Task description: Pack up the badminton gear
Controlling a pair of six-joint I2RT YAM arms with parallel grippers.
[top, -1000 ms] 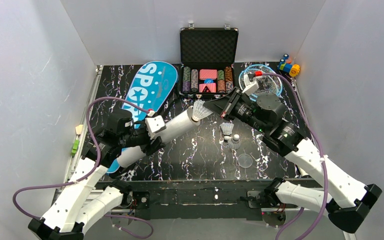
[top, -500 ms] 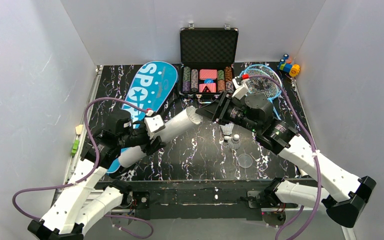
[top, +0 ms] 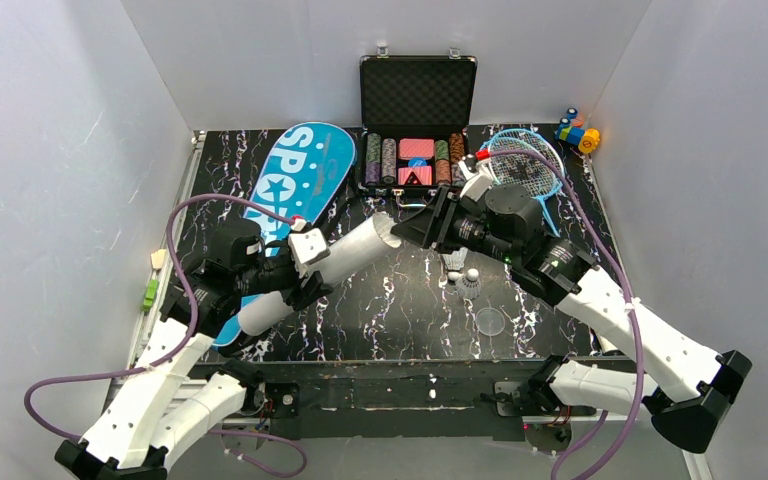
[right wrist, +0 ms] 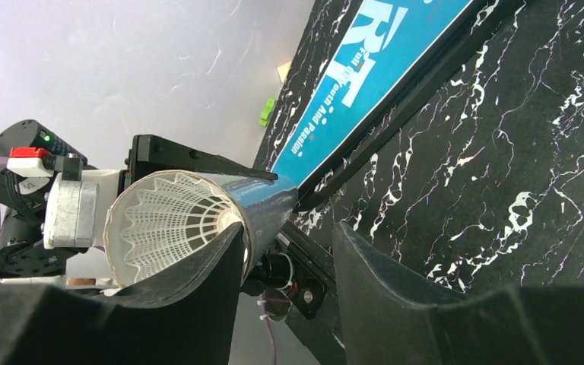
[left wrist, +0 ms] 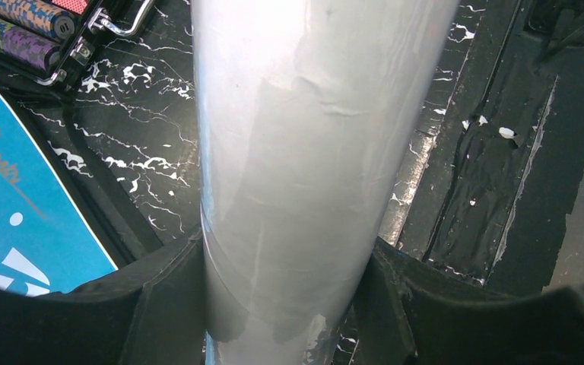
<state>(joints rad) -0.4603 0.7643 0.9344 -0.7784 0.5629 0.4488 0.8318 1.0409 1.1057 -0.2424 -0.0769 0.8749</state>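
My left gripper [top: 300,272] [left wrist: 289,304] is shut on the long white tube [top: 350,252] [left wrist: 304,137], which it holds tilted with its open mouth toward the right arm. A white shuttlecock [right wrist: 163,220] sits inside the tube [right wrist: 270,199], skirt outward. At the tube's mouth my right gripper [top: 407,228] [right wrist: 289,251] stands open and holds nothing; one finger lies against the rim. The blue "SPORT" bag [top: 300,170] [right wrist: 365,76] [left wrist: 15,220] lies flat at the back left. The light-blue rackets [top: 525,165] lie at the back right. Loose shuttlecocks [top: 471,281] stand mid-table.
An open black case of poker chips [top: 417,110] stands at the back centre. Colourful toy blocks [top: 577,132] sit in the back right corner. A clear round lid [top: 490,321] lies on the table near the front. White walls close in on three sides.
My right gripper carried a shuttlecock left to the tube's mouth, opened and let it go inside. The left arm and the tube have stayed put.
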